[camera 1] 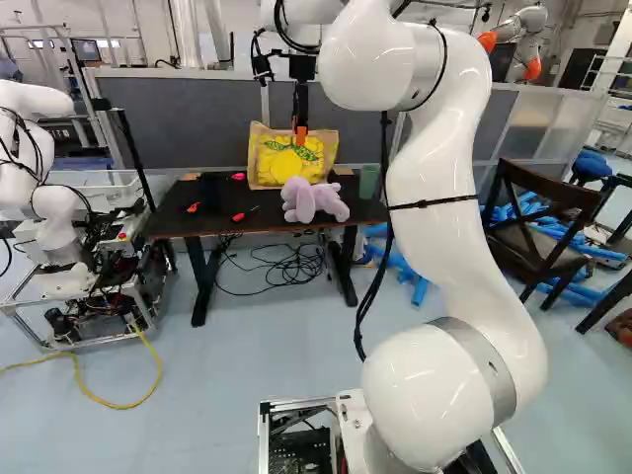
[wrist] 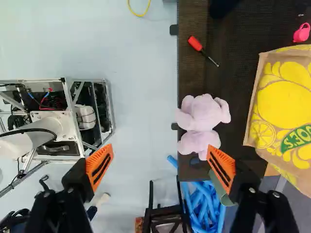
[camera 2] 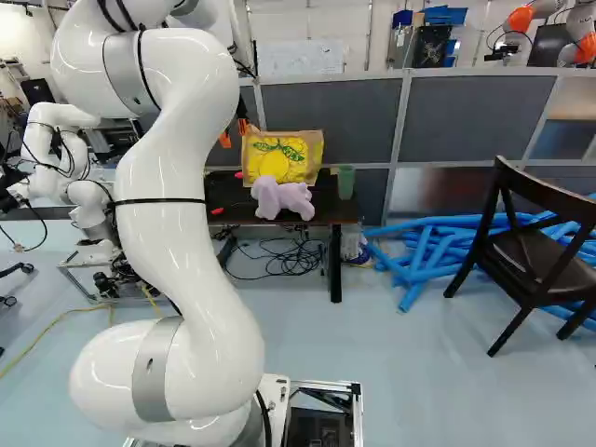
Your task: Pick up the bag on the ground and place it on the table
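Pincer (wrist: pixel 160 150) spread wide, its orange pads (wrist: pixel 221 167) well apart with nothing pinched between them, above the near side of a dark bench (camera 1: pixel 173 222). Along the bench's near edge lie a lilac plush toy (camera 1: pixel 314 199) and, to the toy's left, a red-handled screwdriver (wrist: pixel 196 44). Beyond them, upright on the bench's far part and not on the floor (camera 1: pixel 247 346), stands the bag (camera 2: pixel 282 160), tan with a yellow and green print. A grey partition (camera 2: pixel 363 112) rises behind the bench.

The bag looks light and soft-walled, perhaps woven or coated cloth, so it should fold rather than break; whether it holds anything cannot be seen. Its printed face may be a little slick. If it needs shifting, the best hold is the middle of the top rim (camera 2: pixel 303 134), one pad inside and one outside, closed gently; a corner grip could let it twist or tip. Since it stands on the bench, placing looks done, and moving clear seems next.
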Controlling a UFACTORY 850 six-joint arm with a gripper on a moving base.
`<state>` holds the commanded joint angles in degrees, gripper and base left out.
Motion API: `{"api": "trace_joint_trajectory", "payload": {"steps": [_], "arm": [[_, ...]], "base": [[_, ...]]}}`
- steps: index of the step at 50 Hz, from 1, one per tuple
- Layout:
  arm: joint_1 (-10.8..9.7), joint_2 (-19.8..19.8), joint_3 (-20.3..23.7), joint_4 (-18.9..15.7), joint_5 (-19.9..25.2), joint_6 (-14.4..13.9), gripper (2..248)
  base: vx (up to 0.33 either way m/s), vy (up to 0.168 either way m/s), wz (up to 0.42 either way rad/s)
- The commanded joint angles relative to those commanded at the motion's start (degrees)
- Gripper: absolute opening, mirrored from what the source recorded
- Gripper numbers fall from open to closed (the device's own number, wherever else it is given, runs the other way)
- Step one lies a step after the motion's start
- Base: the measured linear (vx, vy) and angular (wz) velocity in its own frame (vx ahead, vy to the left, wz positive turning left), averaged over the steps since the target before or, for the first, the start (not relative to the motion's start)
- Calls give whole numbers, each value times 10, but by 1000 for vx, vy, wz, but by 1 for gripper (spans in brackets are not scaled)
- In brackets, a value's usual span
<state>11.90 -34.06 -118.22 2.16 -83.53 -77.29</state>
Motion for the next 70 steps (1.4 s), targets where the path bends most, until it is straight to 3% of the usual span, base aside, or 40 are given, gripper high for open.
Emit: {"api": "trace_joint_trajectory", "payload": {"steps": [35,70], "arm": [[-5,23,52,-1,61,35,247],[-18,75,170,-3,201,116,247]], "base": [[0,0,0],[0,0,0]]}}
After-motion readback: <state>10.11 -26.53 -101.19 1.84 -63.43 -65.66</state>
